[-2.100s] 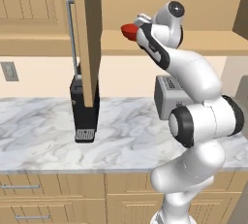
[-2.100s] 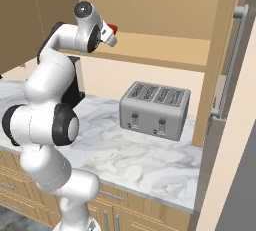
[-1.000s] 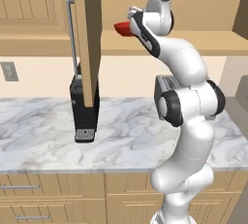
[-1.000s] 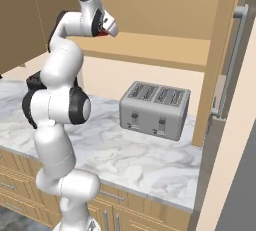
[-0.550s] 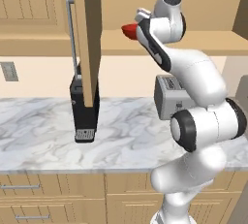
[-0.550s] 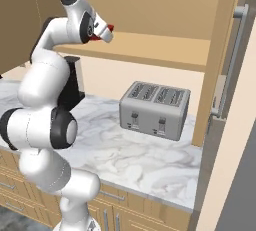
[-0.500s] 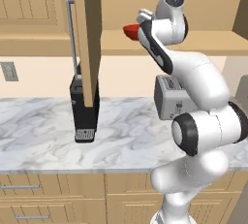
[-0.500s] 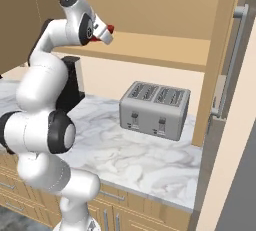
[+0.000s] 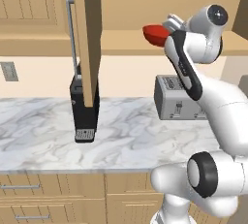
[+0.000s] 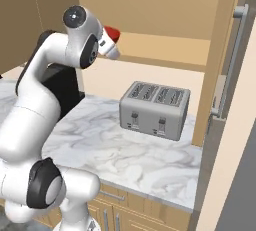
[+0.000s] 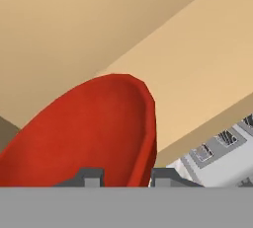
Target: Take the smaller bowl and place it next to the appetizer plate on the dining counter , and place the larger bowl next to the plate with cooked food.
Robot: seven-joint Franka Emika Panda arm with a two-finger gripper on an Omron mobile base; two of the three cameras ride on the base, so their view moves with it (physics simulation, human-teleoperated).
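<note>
The small, shallow, shiny red bowl (image 9: 156, 33) is up in the air, high over the white-grey marble worktop (image 9: 43, 126), near the open wooden cupboard shelf (image 9: 121, 48). The white arm's end effector (image 11: 121, 176) is nipped narrow on the bowl's rim: in the hand view one dark tip sits inside the bowl & the other just outside its wall. The bowl looks hard, smooth & light, prob. a bit slippy, and it could chip or crack if it got dropped or bumped on the shelf edge. It's tipped on its side right now, so the grip is all that keeps it up. I think the rim is the best place to hold it, w/ one tip in & one tip out, like now; the round belly is too wide and too slick to pinch. Below sits a square silver four-slot toaster (image 10: 155, 109) and a tall black box-shaped machine (image 9: 85, 111) on the worktop, so go slow over those.
</note>
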